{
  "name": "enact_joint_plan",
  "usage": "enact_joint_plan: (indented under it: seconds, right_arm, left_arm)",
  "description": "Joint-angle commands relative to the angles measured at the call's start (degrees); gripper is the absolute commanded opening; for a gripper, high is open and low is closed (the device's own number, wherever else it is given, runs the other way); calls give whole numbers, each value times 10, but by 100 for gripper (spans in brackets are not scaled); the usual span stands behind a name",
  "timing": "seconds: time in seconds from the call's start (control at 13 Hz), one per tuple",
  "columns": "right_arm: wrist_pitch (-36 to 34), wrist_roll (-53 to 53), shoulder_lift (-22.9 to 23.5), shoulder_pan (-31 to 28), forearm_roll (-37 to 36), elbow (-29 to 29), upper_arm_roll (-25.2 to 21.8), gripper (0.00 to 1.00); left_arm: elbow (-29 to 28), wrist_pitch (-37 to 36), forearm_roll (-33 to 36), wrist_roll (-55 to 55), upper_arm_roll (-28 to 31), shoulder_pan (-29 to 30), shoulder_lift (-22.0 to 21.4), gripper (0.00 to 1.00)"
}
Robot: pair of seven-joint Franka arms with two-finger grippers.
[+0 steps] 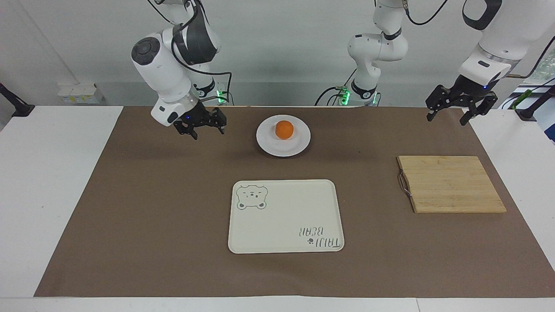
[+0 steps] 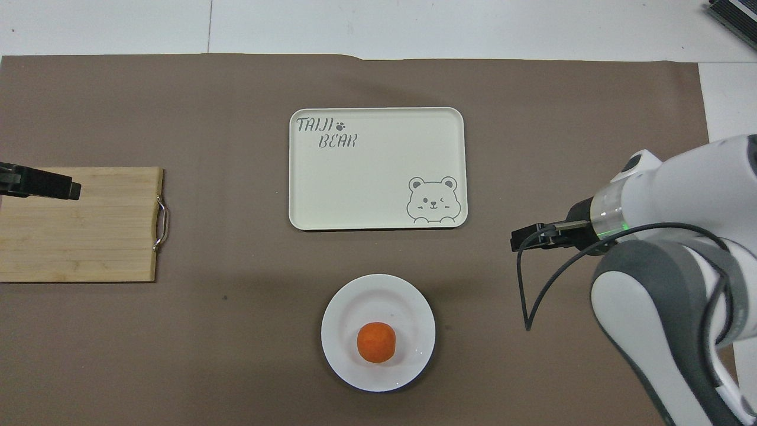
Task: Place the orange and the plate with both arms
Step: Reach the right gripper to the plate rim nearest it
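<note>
A white table [image 1: 52, 182] carries a brown mat [image 1: 173, 208] that covers most of its surface, with a pale wall along the top of the facing view.

The orange [image 1: 284, 129] sits on the plate [image 1: 299, 145], slightly off the plate's centre. In the facing view the plate lies just above the middle of the frame; in the overhead view the orange [image 2: 376, 342] and the plate [image 2: 408, 307] appear at lower centre. The plate rests flat on the mat, close to the robots' edge of it.

The cream tray [image 1: 282, 225] with the bear drawing and lettering lies flat below the plate in the facing view, apart from it, and holds nothing. In the overhead view the tray [image 2: 378, 177] occupies the centre of the frame.

The right gripper [image 1: 200, 128] hangs over the bare mat at the upper left-centre of the facing view, beside the plate and not touching it. Its fingers stand apart and hold nothing. In the overhead view the right gripper [image 2: 531, 238] shows at right of centre.

The left gripper [image 1: 459, 113] hangs at the upper right of the facing view, over the mat's corner. Its fingers are spread and hold nothing.

The bamboo cutting board [image 1: 451, 184] lies flat at the right of the facing view, below the left gripper, its metal handle [image 1: 403, 184] facing the tray.
</note>
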Motion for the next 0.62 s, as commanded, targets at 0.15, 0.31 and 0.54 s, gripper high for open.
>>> enact_joint_plan:
  seconds: [0.15, 0.31, 0.54]
  right_arm:
    - [46, -73, -9, 36, 135, -99, 0, 100]
    - [76, -123, -4, 45, 203, -142, 0, 100]
    - [108, -152, -4, 62, 260, -192, 0, 100]
  left_arm:
    - [66, -74, 41, -1, 0, 3, 30, 100]
    - [98, -79, 35, -2, 1, 2, 52, 100]
    - [87, -61, 21, -5, 1, 0, 43, 100]
